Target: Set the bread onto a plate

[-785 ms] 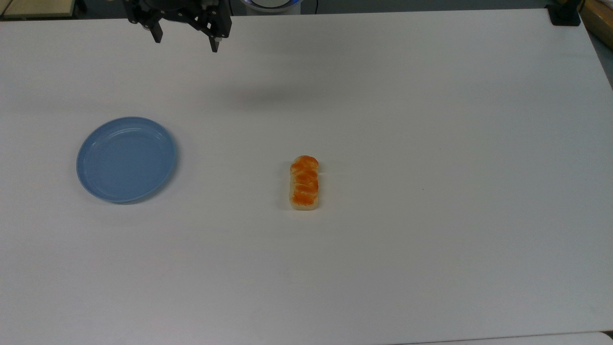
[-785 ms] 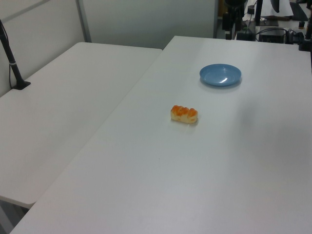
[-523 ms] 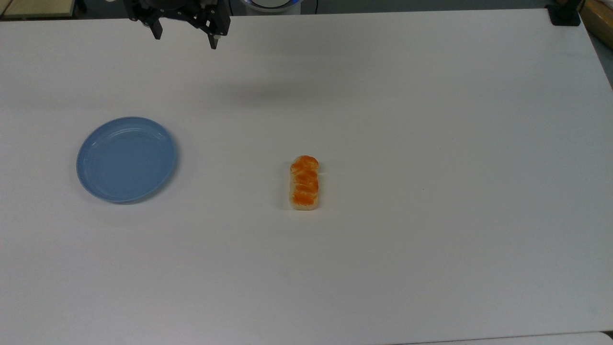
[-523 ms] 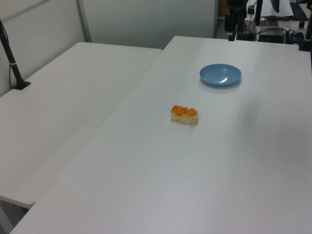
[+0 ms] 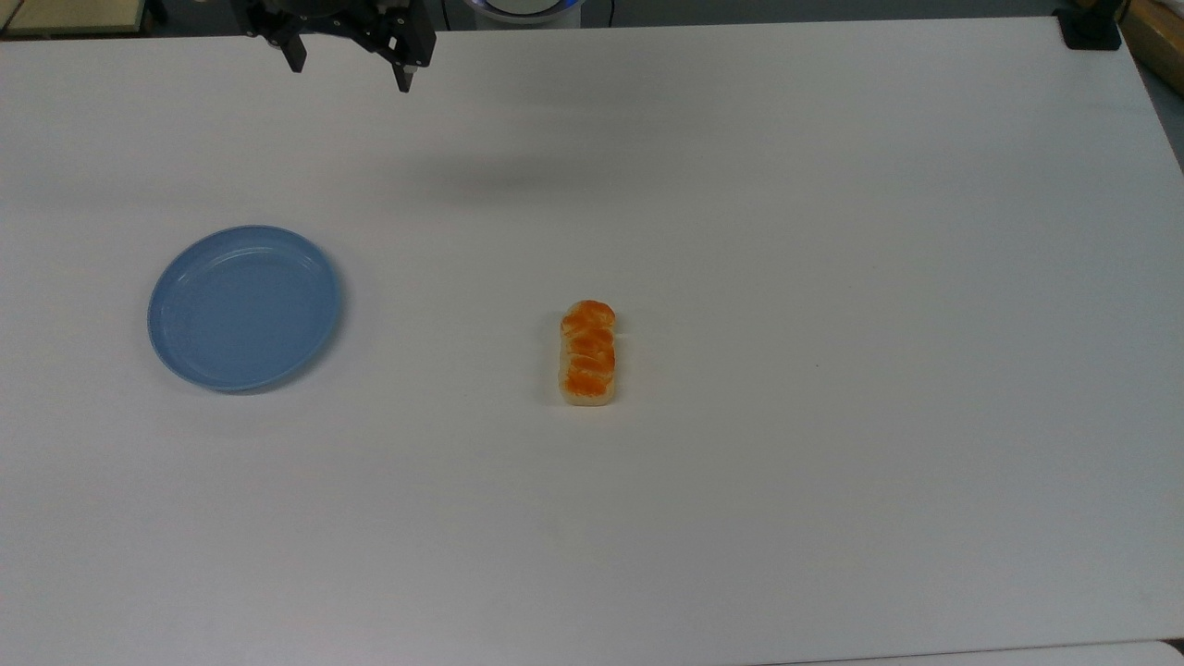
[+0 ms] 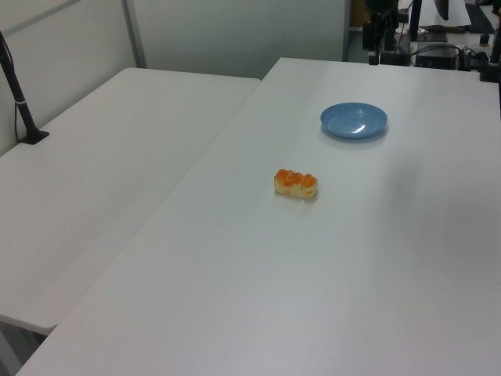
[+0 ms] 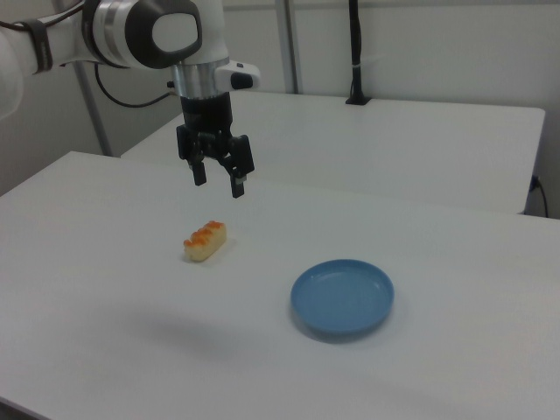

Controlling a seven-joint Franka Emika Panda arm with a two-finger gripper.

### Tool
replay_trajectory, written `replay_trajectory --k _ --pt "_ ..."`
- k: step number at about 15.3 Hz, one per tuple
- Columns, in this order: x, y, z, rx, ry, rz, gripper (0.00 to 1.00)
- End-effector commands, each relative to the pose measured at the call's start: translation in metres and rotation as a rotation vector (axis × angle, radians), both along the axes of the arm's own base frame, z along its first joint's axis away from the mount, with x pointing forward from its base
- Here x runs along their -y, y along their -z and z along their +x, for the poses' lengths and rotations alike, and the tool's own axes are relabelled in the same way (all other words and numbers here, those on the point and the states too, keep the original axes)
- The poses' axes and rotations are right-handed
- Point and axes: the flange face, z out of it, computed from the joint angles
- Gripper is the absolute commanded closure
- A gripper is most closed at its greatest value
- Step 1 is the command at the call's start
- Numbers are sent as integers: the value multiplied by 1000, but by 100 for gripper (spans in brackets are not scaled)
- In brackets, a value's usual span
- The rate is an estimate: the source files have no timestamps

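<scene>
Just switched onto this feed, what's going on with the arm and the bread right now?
Nothing is picked up yet. The gripper hangs open and empty above the white table. The bread lies on the table, untouched, well apart from the empty blue plate on the top view's left.

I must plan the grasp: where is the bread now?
In the top view, the bread lies flat near the table centre, to the right of the plate, apart from it.

Smooth matt white laminate-looking table. Round light-blue plate, plastic-looking, smooth with slight sheen. Small loaf of bread: matt cream sides, lumpy glossy orange top. Black matt plastic-looking gripper on glossy white arm.
</scene>
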Motion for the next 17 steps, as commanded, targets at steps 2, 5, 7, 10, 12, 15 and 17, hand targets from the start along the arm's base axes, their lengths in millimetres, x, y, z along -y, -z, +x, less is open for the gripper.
replay_trajectory --k 2,5,7,10,12,15,17 --pt "-16 37 28 -31 -6 28 0" --pt "-40 60 56 45 84 67 0" --pt "-85 76 73 87 76 57 0" --pt "-141 111 90 103 29 46 0" --pt "-168 133 96 112 30 39 0" --pt "-194 174 104 99 17 17 0" --pt "-205 194 108 104 5 8 0"
